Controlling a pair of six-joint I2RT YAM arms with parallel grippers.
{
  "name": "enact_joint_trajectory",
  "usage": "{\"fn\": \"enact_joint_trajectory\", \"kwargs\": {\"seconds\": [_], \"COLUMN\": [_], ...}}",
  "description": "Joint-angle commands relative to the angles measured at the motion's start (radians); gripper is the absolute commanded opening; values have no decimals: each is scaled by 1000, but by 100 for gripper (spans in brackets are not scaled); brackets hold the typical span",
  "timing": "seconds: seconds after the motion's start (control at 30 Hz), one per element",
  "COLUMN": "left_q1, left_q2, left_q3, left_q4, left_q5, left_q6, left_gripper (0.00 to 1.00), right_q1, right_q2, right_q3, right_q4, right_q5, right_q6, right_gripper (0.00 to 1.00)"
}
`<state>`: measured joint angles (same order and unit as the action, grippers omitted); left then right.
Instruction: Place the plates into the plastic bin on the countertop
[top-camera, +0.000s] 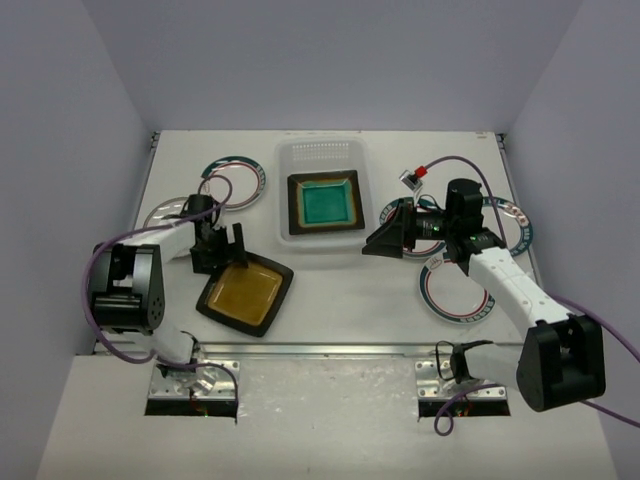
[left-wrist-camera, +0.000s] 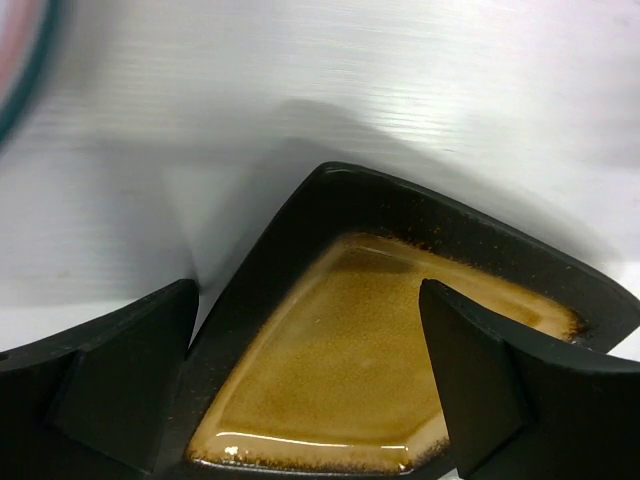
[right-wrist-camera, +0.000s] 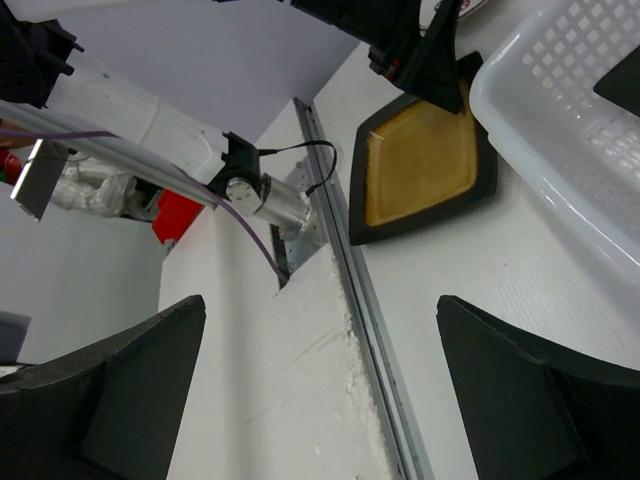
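Note:
A square dark-rimmed plate with an amber centre (top-camera: 245, 297) lies flat on the countertop (top-camera: 340, 300), left of the middle. My left gripper (top-camera: 222, 258) is open and straddles its far left rim. In the left wrist view (left-wrist-camera: 308, 295) one finger (left-wrist-camera: 130, 380) is outside the rim and the other (left-wrist-camera: 490, 390) is over the amber glaze (left-wrist-camera: 340, 370). The plastic bin (top-camera: 285, 195) holds the teal-centred square plate (top-camera: 324, 202). My right gripper (top-camera: 378, 232) hangs open and empty at the bin's front right corner. Its wrist view (right-wrist-camera: 320, 310) shows the amber plate (right-wrist-camera: 420, 165) and the bin wall (right-wrist-camera: 570, 120).
Round white plates with banded rims lie at the left (top-camera: 232, 180) (top-camera: 165, 213) and at the right (top-camera: 458, 292) (top-camera: 512, 226). A small red and white camera is mounted on the right arm. The metal front edge (right-wrist-camera: 350, 270) runs along the near side.

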<state>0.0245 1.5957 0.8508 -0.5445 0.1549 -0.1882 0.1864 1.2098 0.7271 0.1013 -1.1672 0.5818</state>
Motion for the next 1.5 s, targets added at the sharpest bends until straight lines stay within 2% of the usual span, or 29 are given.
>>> {"fn": "enact_joint_trajectory", "kwargs": {"seconds": [0.0, 0.07, 0.13, 0.2, 0.27, 0.37, 0.43, 0.5, 0.53, 0.63, 0.8, 0.93, 0.97, 1.0, 1.1, 1.2, 1.47], "left_q1": [-81, -90, -92, -94, -94, -102, -113, -130, -137, -161, -227, -292, -298, -307, -331, -336, -342], "left_q2": [-52, -77, -66, -12, 49, 107, 116, 95, 86, 29, -44, -35, -30, -23, -2, -31, -139], "left_q3": [-42, -44, -50, -44, -33, -25, -27, -29, -31, -33, -31, -29, -38, -49, -67, -123, -313], "left_q4": [98, 101, 106, 99, 89, 82, 93, 93, 94, 94, 81, 63, 68, 75, 80, 141, 394], "left_q5": [120, 134, 175, 186, 205, 218, 221, 211, 206, 213, 179, 116, 104, 92, 17, 19, 128], "left_q6": [-11, -22, -30, -25, -13, 1, 4, 1, -1, -7, -16, -57, -97, -123, -203, -314, -402], "left_gripper": [91, 89, 84, 73, 68, 50, 29, 12, 7, 1, 0, 0, 7, 8, 1, 2, 29], "right_q1": [-1, -2, -1, -1, -1, -1, -1, -1, -1, 1, -1, -2, -1, -1, -1, -1, -1], "right_q2": [-24, -31, -45, -50, -55, -52, -49, -47, -46, -47, -54, -55, -55, -57, -59, -59, -59], "right_q3": [-12, -15, -18, -17, -17, -18, -15, -11, -9, 1, 2, -3, -2, -2, -5, -3, -6], "right_q4": [139, 139, 134, 113, 101, 93, 85, 72, 67, 52, 32, 29, 29, 29, 29, 30, 36], "right_q5": [-66, -68, -61, -56, -48, -44, -38, -30, -28, -16, 16, 29, 34, 38, 50, 52, 49], "right_q6": [58, 56, 46, 32, 18, 10, 4, -10, -13, -29, -46, -49, -50, -50, -57, -57, -54], "right_gripper": [99, 99, 99, 99, 99, 99, 99, 99, 99, 99, 99, 99, 99, 99, 99, 99, 99]}}
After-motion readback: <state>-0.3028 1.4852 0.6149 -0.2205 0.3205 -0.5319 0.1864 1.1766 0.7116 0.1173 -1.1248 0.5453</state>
